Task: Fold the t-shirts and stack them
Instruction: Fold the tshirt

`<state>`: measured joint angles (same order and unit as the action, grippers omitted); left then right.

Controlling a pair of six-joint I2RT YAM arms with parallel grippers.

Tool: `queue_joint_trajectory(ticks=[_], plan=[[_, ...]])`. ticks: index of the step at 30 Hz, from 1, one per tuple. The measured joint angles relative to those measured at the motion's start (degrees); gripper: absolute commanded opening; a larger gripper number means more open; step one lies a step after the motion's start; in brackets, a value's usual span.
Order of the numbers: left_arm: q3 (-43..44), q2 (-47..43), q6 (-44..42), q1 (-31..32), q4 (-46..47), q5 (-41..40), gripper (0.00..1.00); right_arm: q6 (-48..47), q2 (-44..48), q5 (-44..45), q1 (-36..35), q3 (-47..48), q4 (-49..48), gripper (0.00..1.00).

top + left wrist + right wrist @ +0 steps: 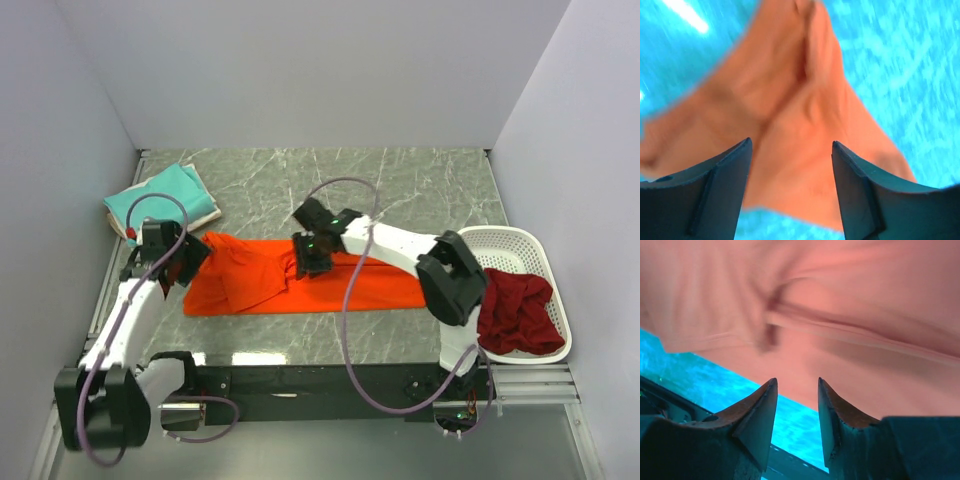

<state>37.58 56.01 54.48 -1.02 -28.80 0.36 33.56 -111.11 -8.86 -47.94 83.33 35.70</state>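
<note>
White basket (515,245) holds a crumpled dark red t-shirt (518,312).

In the left wrist view motion blur smears the orange t-shirt (805,115), and the left tool (791,146) hides parts of its lower edge. In the right wrist view the shirt runs off the top, left and right edges. From above, the right tool (311,257) covers the shirt's middle, the cream t-shirt (210,212) is a sliver under the teal t-shirt (160,195), and a red speck (131,232) beside them is too small to tell.
</note>
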Motion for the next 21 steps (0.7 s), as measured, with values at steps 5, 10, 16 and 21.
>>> queue_joint_trajectory(ticks=[5,10,16,21], plan=[[3.7,12.5,-4.5,-4.5,6.8,0.8,0.54,0.0,7.5,2.0,8.1,-6.6,-0.9,0.45],[8.2,23.4,-6.8,-5.7,13.3,2.9,0.46,-0.4,10.8,4.8,16.6,-12.4,-3.2,0.45],[12.8,31.0,-7.1,-5.8,18.2,4.7,0.42,-2.0,10.9,6.9,23.1,-16.9,-4.0,0.45],[14.2,34.7,-7.0,-5.8,19.8,5.8,0.38,-3.4,10.9,8.4,27.3,-17.0,-4.9,0.45]])
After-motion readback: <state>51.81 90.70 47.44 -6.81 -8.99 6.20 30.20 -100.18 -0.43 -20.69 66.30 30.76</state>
